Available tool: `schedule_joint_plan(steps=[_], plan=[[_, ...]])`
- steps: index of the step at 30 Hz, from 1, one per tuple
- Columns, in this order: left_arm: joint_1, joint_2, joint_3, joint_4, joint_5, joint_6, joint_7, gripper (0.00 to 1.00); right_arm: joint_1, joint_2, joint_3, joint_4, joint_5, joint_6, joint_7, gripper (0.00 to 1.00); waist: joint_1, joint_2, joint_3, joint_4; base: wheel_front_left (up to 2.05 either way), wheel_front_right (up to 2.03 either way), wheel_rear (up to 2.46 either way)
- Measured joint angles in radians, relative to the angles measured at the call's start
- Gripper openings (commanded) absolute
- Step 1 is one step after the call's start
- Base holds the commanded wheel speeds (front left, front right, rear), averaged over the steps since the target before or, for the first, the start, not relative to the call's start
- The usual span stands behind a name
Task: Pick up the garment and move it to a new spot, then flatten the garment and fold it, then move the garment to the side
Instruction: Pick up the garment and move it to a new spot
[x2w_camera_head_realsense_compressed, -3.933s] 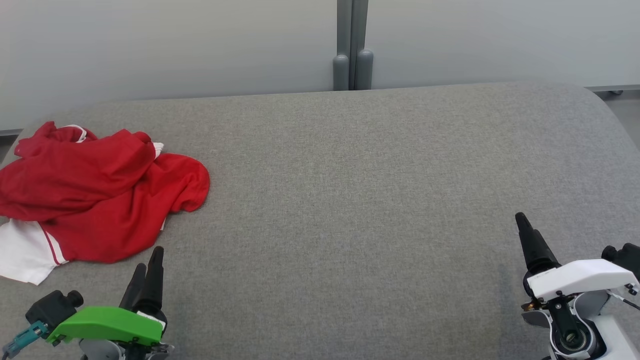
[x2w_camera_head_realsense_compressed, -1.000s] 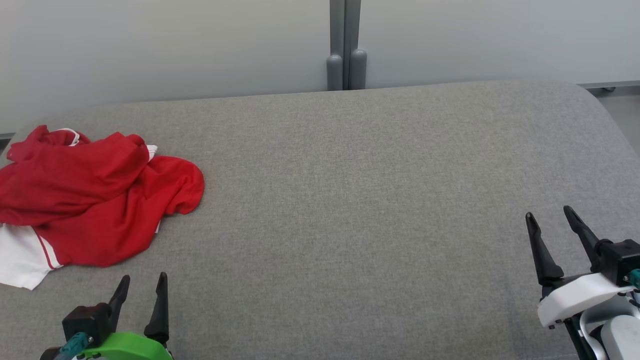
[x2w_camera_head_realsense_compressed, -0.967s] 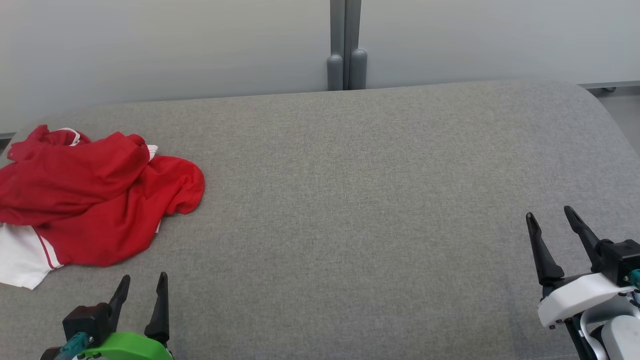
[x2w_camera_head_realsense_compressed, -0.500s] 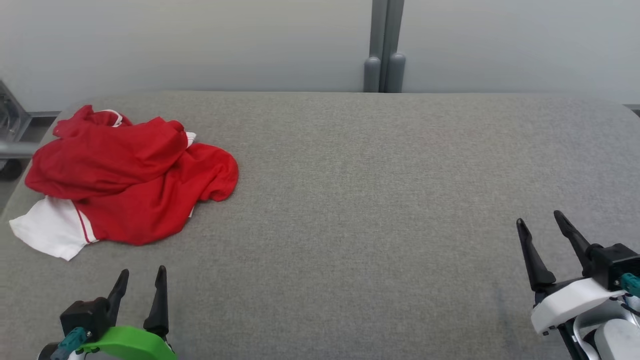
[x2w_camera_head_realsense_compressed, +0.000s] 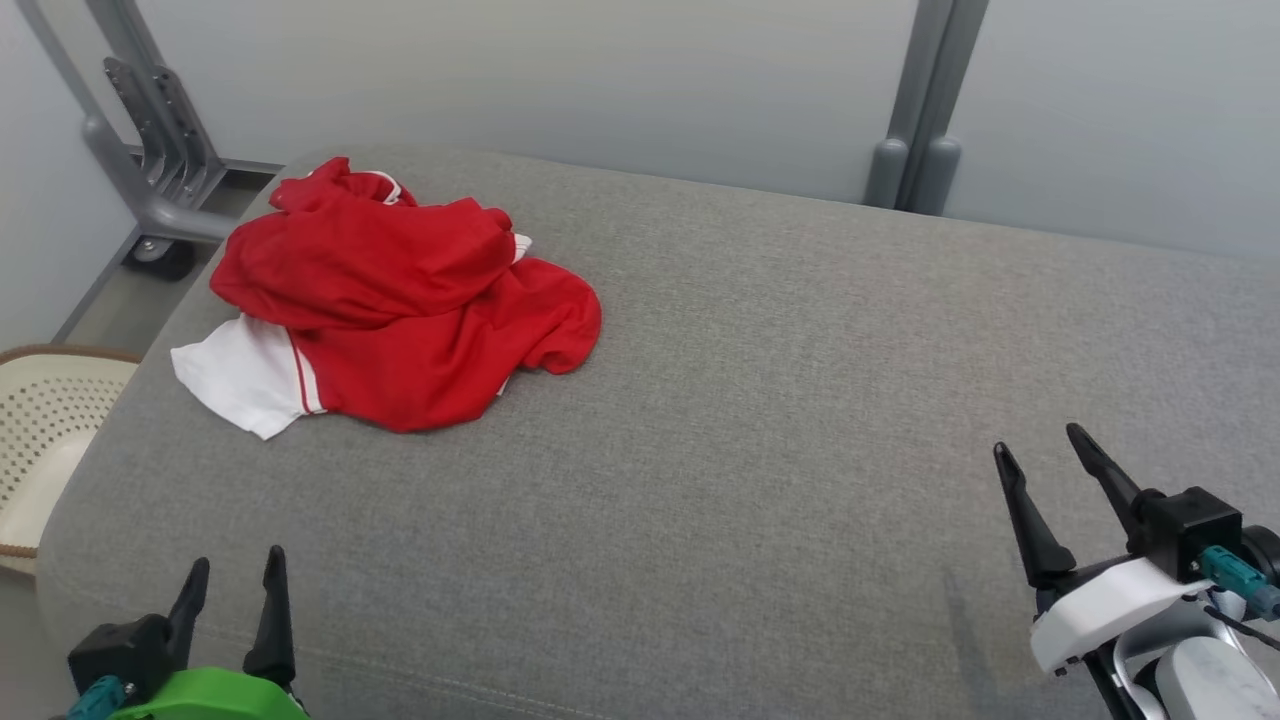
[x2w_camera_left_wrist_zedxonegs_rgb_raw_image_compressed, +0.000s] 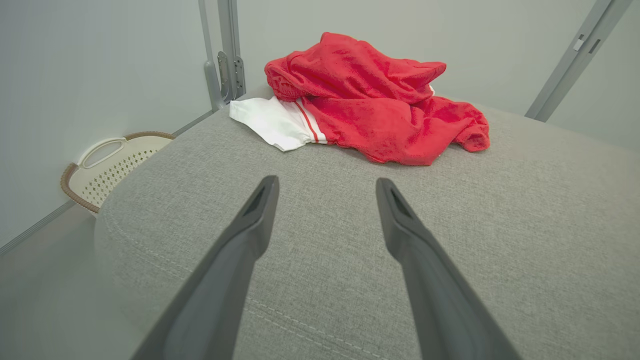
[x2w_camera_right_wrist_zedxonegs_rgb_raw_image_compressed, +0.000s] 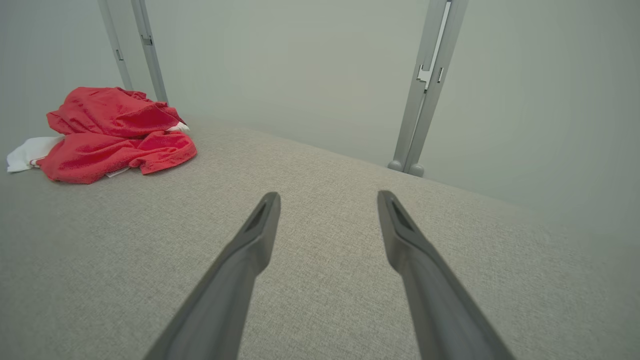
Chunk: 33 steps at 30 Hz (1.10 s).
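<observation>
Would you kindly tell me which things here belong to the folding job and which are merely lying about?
Belonging to the job: the garment, crumpled on the padded surface; the left gripper and the right gripper, both open and empty.
Just lying about: the cream perforated basket beside the surface; the grey frame posts.

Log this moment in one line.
garment: crumpled on grey surface, untouched | left gripper: open, empty | right gripper: open, empty

Garment (x2w_camera_head_realsense_compressed: 400, 310) red, with a white sleeve (x2w_camera_head_realsense_compressed: 235, 375) edged in thin red stripes. Cushion top (x2w_camera_head_realsense_compressed: 760, 400) heathered grey weave. Left gripper (x2w_camera_head_realsense_compressed: 237, 562) black and green; right gripper (x2w_camera_head_realsense_compressed: 1036, 440) black and white. Laundry basket (x2w_camera_head_realsense_compressed: 45, 420) cream, dotted holes, brown rim. Wall (x2w_camera_head_realsense_compressed: 600, 80) pale grey.
</observation>
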Motion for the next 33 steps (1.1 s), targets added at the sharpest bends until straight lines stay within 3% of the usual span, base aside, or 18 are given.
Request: schedule_joint_plan(steps=[5, 11, 21, 23, 33], plan=[[-0.001, 0.005, 0.054, -0.004, -0.013, 0.0, 0.0, 1.0, 0.0, 0.016, 0.032, -0.001, -0.017, 0.008, 0.0, 1.0, 0.0, 0.0, 0.0, 0.043, 0.0, 0.0, 0.0], [-0.065, -0.001, 0.059, 0.027, -0.07, 0.0, 0.005, 1.0, -0.002, 0.002, 0.038, -0.02, -0.031, 0.009, 0.0, 1.0, 0.0, 0.0, 0.035, 0.049, 0.0, 0.0, 0.0], [-0.419, 0.016, 0.084, 0.088, -0.172, 0.0, 0.236, 1.0, -0.053, -0.058, 0.102, -0.066, -0.06, 0.018, 0.0, 1.0, 0.0, 0.0, 0.151, 0.036, 0.0, 0.0, 0.0], [-0.49, 0.035, 0.094, 0.131, -0.192, 0.016, 0.306, 1.0, -0.063, -0.071, 0.137, -0.083, -0.071, 0.018, 0.0, 1.0, 0.0, 0.0, 0.19, 0.031, 0.0, 0.0, 0.0], [-0.658, 0.115, 0.145, 0.217, -0.2, 0.053, 0.402, 1.0, -0.142, -0.128, 0.224, -0.179, -0.094, 0.019, -0.004, 1.0, 0.0001, 0.0, 0.332, -0.012, 0.0, 0.0, 0.0]])
